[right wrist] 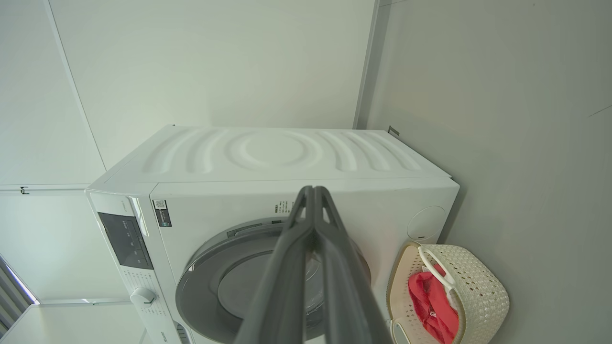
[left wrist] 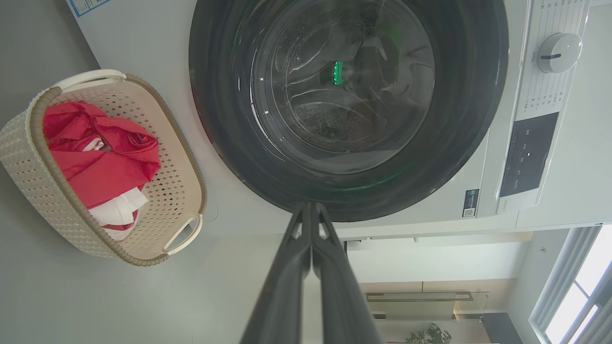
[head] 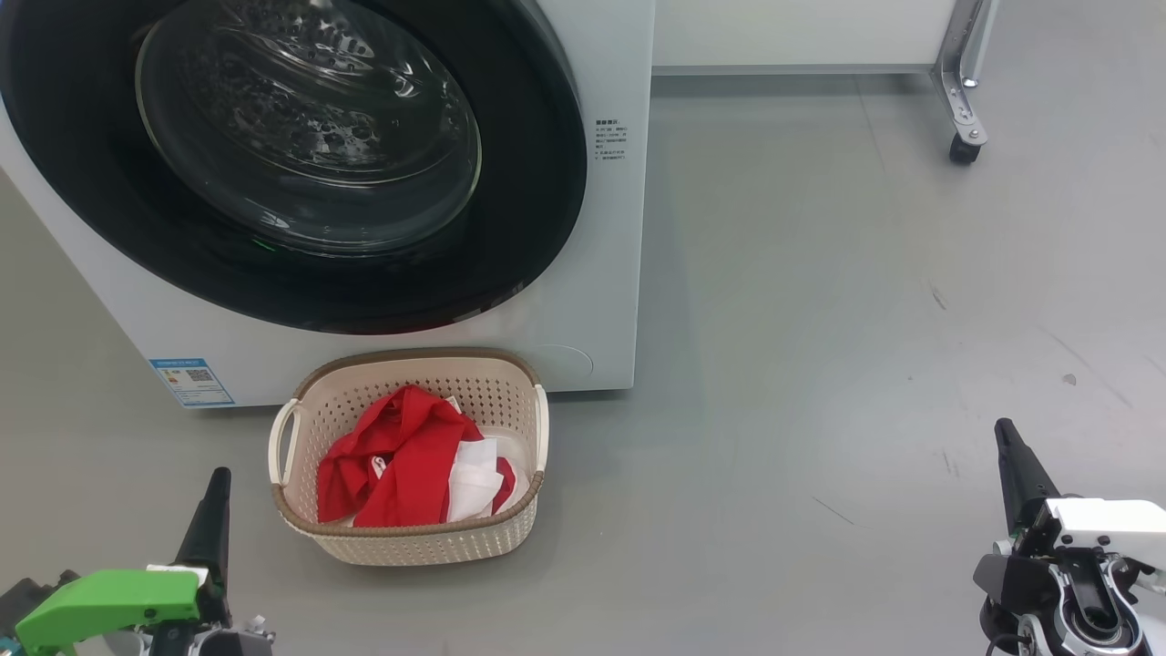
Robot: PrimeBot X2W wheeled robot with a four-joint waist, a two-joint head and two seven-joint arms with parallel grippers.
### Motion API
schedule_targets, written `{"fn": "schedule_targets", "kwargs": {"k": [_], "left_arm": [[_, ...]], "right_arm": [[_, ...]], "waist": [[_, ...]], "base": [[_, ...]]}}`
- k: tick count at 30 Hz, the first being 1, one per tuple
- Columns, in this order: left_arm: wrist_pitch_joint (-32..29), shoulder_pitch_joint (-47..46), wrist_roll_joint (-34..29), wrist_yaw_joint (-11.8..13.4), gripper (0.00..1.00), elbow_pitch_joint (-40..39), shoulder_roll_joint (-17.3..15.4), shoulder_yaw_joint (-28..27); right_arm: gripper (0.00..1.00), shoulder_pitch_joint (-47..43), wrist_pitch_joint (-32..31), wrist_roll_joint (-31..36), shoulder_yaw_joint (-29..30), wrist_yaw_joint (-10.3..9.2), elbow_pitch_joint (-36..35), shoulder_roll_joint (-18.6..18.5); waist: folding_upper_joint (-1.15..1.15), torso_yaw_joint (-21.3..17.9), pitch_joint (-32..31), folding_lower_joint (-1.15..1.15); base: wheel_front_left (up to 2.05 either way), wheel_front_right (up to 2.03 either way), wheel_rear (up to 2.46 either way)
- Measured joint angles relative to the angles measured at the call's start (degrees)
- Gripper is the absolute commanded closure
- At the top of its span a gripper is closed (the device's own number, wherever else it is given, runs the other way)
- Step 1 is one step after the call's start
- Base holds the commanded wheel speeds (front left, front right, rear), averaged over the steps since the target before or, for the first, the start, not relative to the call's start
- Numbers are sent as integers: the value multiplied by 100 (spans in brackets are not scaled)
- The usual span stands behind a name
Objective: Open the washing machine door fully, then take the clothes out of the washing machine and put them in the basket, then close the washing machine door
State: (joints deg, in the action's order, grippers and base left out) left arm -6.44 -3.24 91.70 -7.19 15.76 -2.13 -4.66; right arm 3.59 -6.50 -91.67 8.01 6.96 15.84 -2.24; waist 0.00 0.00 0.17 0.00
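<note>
The white washing machine (head: 601, 301) (left wrist: 497, 157) (right wrist: 282, 153) stands ahead with its round black-rimmed door (head: 537, 173) (left wrist: 459, 143) (right wrist: 201, 267) lying flat against the front, glass bowl in the middle. On the floor before it sits the cream basket (head: 301, 415) (left wrist: 28, 157) (right wrist: 473, 282), and the red and white clothes (head: 401, 465) (left wrist: 95, 157) (right wrist: 430, 301) lie inside it. My left gripper (head: 219, 478) (left wrist: 311, 205) is at the lower left, shut and empty, left of the basket. Far off at the lower right, my right gripper (head: 1005, 428) (right wrist: 313, 189) is shut and empty too.
Grey floor spreads to the right of the washer. A metal leg on a black caster (head: 964, 146) stands at the back right beside a white wall panel. The washer's control panel and knob (left wrist: 557, 52) show in the left wrist view.
</note>
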Motion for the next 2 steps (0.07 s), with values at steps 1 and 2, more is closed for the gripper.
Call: {"fn": "schedule_targets", "kwargs": {"k": [1, 2], "left_arm": [[0, 0, 0, 0, 100, 0, 0, 0], [0, 0, 0, 0, 100, 0, 0, 0]], "right_arm": [[100, 0, 0, 0, 0, 0, 0, 0], [100, 0, 0, 0, 0, 0, 0, 0]], "waist": [[0, 0, 0, 0], [0, 0, 0, 0]], "base": [[0, 0, 0], [0, 0, 0]]}}
